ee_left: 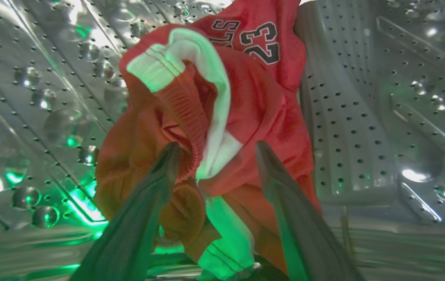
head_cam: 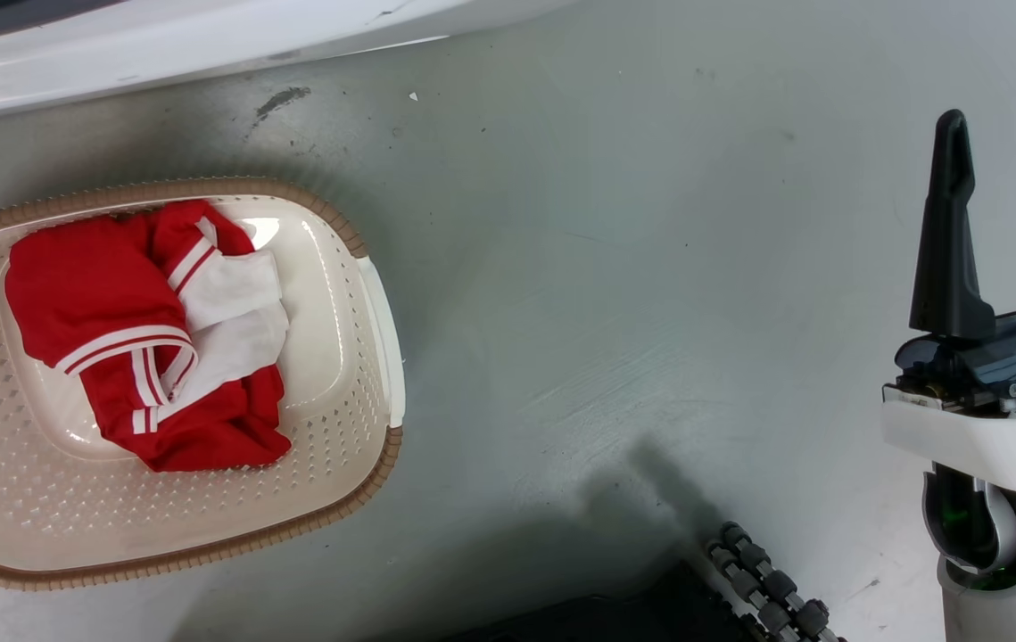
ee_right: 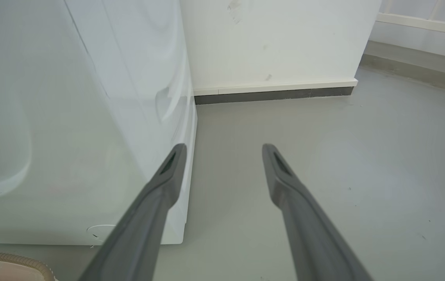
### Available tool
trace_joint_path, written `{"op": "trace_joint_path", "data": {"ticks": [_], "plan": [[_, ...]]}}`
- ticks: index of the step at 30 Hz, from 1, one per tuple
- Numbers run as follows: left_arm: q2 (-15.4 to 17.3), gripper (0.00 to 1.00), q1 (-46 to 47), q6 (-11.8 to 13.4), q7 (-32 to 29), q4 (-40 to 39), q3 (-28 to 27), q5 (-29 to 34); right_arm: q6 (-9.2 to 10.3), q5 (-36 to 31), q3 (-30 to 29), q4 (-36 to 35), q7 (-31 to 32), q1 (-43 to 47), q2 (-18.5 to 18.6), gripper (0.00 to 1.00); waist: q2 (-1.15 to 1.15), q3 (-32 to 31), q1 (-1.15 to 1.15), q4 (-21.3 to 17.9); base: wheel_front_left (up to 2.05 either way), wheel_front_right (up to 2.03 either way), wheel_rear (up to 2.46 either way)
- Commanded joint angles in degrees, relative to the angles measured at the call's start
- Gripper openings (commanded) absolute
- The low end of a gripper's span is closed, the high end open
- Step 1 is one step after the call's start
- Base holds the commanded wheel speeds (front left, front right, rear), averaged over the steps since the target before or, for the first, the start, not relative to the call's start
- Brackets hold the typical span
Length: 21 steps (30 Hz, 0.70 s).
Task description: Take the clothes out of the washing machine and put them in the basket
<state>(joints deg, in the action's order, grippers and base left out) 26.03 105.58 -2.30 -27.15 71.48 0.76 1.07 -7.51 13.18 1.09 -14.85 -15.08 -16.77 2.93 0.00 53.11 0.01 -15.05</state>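
My left jaws stand wide, fingers point(ee_left: 136, 222) astride a crumpled red-and-white jersey point(ee_left: 253, 109) in the washing machine's perforated steel drum point(ee_left: 363, 117); contact I can't judge. Next I'd close and lift out. My right jaws, three o'clock, gape empty. At nine, the oval cream plastic basket point(head_cam: 338, 428) holds red striped clothes point(head_cam: 97, 294).

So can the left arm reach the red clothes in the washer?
Probably yes. The left gripper is open inside the drum, aimed straight at the red clothes, with nothing in between.
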Motion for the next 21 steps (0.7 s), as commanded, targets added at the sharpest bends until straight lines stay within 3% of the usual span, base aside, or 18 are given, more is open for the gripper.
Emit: {"op": "trace_joint_path", "data": {"ticks": [1,3,4,5,11,21], "plan": [[0.6,1.00,-0.4,0.6,-0.4,0.7,0.2,0.1,0.04,0.6,-0.2,-0.3,-0.1,-0.4,-0.1,1.00,0.00,0.2,-0.01,-0.1,0.00,0.00,0.00],[0.9,1.00,-0.6,0.7,-0.1,0.8,0.5,0.0,0.04,0.8,-0.3,-0.3,-0.1,-0.4,-0.1,1.00,0.00,0.3,-0.01,-0.2,0.00,0.00,0.00],[0.9,0.21,-0.9,0.6,-0.4,1.0,0.4,-0.3,0.04,0.8,-0.3,-0.2,-0.1,-0.4,-0.1,1.00,0.00,0.3,-0.01,-0.3,0.00,0.00,0.00],[0.8,0.00,-0.9,0.5,-0.4,1.1,0.1,-0.8,0.04,1.0,-0.4,-0.1,-0.1,-0.4,-0.1,1.00,0.00,0.3,-0.01,-0.3,0.00,0.00,0.00],[1.0,0.00,-1.2,-0.2,1.3,1.1,0.5,-1.3,0.04,1.3,-0.7,0.0,-0.1,-0.9,-0.1,1.00,0.00,0.0,-0.01,0.0,0.00,0.00,0.00],[0.5,0.00,-0.2,-0.2,12.1,-0.8,1.6,-2.0,0.04,0.7,-0.2,0.7,-0.1,-1.0,-0.1,1.00,0.00,-1.7,-0.01,0.4,0.00,0.00,0.00]]}}
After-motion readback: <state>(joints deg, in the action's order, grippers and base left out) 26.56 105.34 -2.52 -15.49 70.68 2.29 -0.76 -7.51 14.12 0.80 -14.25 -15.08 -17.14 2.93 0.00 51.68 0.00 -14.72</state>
